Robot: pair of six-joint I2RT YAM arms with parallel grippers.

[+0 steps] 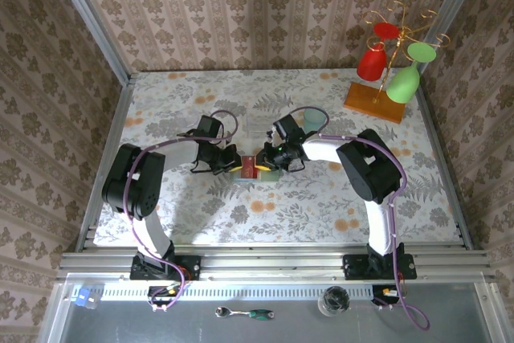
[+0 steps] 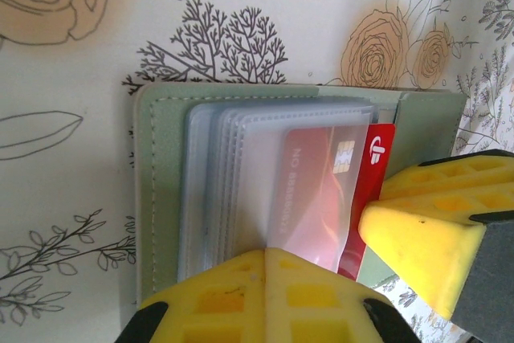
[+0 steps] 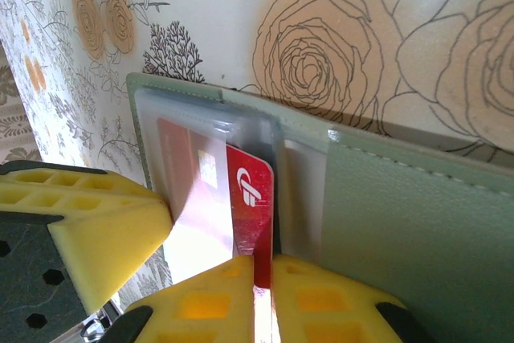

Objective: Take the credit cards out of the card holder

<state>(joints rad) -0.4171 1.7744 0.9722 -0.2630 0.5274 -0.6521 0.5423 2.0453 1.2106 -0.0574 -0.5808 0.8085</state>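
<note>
The card holder [image 2: 161, 198] lies open on the flowered table, grey-green, with a stack of clear sleeves in its middle. A red credit card [image 3: 250, 198] sticks partway out of one sleeve. My right gripper [image 3: 263, 272] is closing on that card's near edge. My left gripper [image 2: 265, 253] is shut on the edge of the clear sleeves. In the top view both grippers meet over the card holder [image 1: 241, 179] at the table's centre, the left gripper [image 1: 229, 165] coming from the left and the right gripper [image 1: 267, 162] from the right. Any other cards are hidden.
A pale teal cup [image 1: 315, 120] stands just behind the right gripper. At the back right is a gold rack [image 1: 393, 54] on an orange base, holding red and green glasses. Patterned walls close in the table. A ratchet [image 1: 245, 312] lies on the front ledge.
</note>
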